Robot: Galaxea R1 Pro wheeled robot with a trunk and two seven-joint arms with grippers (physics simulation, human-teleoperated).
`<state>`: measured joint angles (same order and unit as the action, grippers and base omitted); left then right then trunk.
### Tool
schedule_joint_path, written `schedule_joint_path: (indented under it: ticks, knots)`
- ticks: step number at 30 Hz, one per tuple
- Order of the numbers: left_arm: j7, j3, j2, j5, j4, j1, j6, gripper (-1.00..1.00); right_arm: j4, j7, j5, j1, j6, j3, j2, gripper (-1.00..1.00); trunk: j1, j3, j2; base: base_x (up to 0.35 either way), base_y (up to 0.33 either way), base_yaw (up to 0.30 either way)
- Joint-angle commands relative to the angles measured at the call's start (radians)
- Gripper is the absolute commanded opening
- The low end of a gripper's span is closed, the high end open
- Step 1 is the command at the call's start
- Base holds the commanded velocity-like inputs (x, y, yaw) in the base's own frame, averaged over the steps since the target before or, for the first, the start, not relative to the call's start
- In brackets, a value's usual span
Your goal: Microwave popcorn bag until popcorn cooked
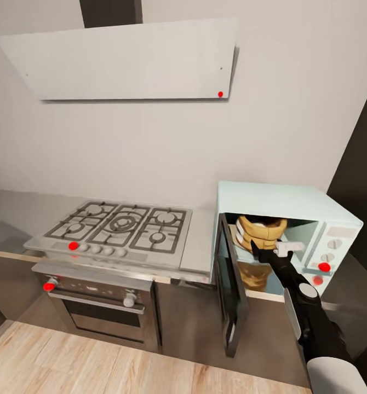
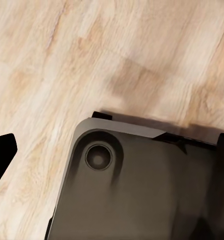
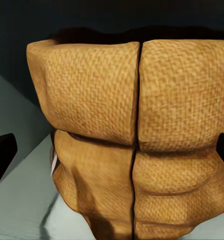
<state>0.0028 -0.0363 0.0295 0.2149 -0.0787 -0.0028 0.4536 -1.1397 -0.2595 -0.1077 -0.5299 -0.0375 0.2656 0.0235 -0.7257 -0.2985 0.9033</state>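
Observation:
The mint-blue microwave (image 1: 293,200) stands right of the hob with its dark glass door (image 1: 230,284) swung wide open. Inside it sits the tan-orange popcorn bag (image 1: 260,230), upright on the microwave's floor. My right gripper (image 1: 267,250) reaches into the opening just in front of the bag. In the right wrist view the woven bag (image 3: 132,135) looms very close, and the right gripper (image 3: 112,160) is open, its fingertips (image 3: 1,155) wide apart at either side. The left gripper (image 2: 112,155) is open, hanging over the floor. The popcorn is hidden in the bag. The pale countertop slab is in view.
A steel worktop with a gas hob (image 1: 123,224) lies left of the microwave, above a built-in oven (image 1: 101,306). An extractor hood (image 1: 123,60) hangs on the wall. The open door juts out over the wooden floor (image 1: 96,361). The robot's dark base (image 2: 142,185) is below the left wrist.

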Motion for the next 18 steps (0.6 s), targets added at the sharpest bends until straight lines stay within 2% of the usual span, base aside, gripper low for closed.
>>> schedule_joint_path:
  ticks: [1, 18]
  knots:
    - [0.0, -0.003, 0.001, 0.0, 0.0, 0.0, 0.003, 1.0, 0.0, -0.006, -0.01, -0.001, -0.004, 0.003, -0.001, 1.0, 0.0, -0.001, 0.001, 0.061, 0.0, 0.0]
    - [0.0, -0.004, 0.001, 0.0, 0.0, 0.0, 0.002, 1.0, -0.002, -0.006, -0.012, -0.001, -0.004, 0.003, -0.001, 1.0, 0.0, -0.001, 0.001, 0.029, 0.0, 0.0]
